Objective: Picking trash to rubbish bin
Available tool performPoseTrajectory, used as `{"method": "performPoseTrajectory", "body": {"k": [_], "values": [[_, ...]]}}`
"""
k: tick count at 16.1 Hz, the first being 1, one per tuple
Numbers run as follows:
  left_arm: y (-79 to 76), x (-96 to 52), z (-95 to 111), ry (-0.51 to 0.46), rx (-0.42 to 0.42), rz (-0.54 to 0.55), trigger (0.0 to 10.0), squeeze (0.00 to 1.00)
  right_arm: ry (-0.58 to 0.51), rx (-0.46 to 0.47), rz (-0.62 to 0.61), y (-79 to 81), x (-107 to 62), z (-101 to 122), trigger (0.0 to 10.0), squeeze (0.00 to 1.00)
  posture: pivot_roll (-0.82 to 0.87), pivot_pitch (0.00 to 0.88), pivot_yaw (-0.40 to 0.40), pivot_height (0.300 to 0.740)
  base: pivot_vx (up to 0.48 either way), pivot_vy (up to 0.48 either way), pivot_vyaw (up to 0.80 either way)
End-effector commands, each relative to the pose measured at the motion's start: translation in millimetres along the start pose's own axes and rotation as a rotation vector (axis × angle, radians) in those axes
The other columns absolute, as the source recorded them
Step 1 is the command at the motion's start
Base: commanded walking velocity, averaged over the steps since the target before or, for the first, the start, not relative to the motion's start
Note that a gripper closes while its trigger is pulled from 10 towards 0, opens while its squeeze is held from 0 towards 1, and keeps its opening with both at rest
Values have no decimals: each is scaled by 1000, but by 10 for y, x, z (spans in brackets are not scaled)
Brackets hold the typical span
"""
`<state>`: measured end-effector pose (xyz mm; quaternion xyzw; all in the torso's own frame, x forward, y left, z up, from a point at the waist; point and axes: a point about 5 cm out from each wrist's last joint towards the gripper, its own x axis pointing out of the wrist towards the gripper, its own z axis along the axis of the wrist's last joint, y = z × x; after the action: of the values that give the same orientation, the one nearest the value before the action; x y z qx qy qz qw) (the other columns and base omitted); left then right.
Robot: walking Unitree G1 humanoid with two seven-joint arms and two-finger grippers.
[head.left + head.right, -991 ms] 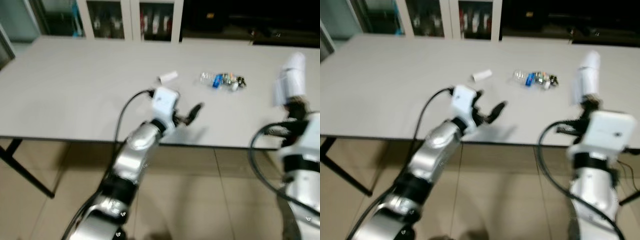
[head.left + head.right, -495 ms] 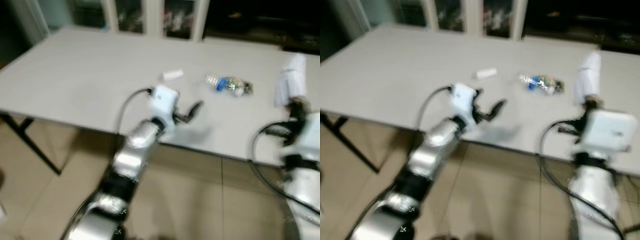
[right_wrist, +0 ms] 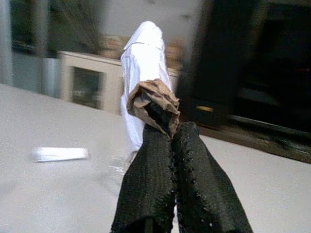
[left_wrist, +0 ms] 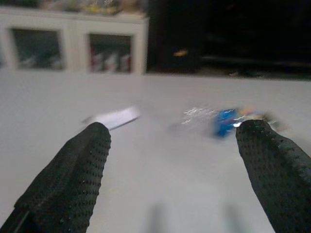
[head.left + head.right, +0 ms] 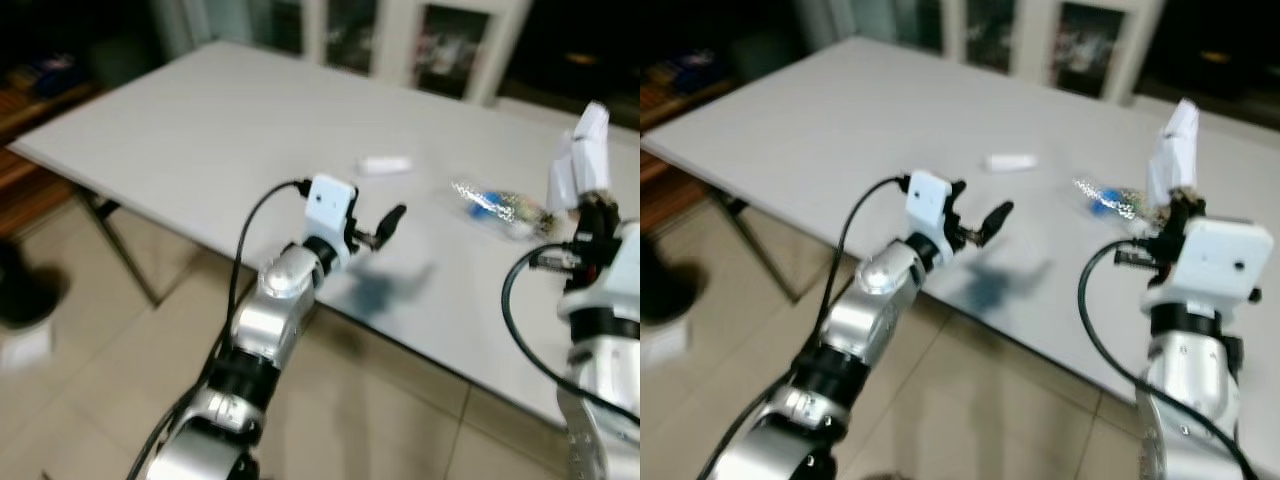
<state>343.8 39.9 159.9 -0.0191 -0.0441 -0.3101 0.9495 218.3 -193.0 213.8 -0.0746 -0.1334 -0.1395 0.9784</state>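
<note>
On the white table point(image 5: 200, 130) lie a small white paper roll point(image 5: 384, 164) and a crushed clear plastic bottle with a blue label point(image 5: 495, 204). My left gripper point(image 5: 378, 228) hovers open over the table's near edge, short of both; the roll point(image 4: 112, 117) and the bottle point(image 4: 224, 120) sit beyond its fingers point(image 4: 73, 170). My right gripper point(image 3: 170, 141) is raised at the right, shut on a crumpled white and brown paper wad point(image 3: 146, 92), which stands upright above the fingers point(image 5: 1175, 150).
White glass-door cabinets point(image 5: 440, 45) stand behind the table. The table's black leg point(image 5: 120, 250) and beige tiled floor point(image 5: 90, 400) are at the left. A dark object point(image 5: 25, 295) sits on the floor at far left.
The whole view has swung and the table now runs diagonally, so the camera has moved. Both arms keep their poses, and the right gripper still holds the wad.
</note>
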Motion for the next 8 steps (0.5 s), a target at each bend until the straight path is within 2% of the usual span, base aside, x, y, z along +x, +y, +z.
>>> {"method": "performPoseTrajectory", "body": {"k": [1,5,8], "values": [[-27,16,2,1,-2,0,10000,0,5,-13,-15,-51,-7,0,10000,0,49,90,-17,740,274,-390,0],[-27,20,-3,3,-4,4,10000,0,-11,15,-19,-52,-1,29,10000,0,47,88,-19,740,278,-389,0],[-24,29,2,2,-3,5,10000,0,1,24,-21,-45,18,17,10000,0,48,85,-17,740,290,-379,-667]]}}
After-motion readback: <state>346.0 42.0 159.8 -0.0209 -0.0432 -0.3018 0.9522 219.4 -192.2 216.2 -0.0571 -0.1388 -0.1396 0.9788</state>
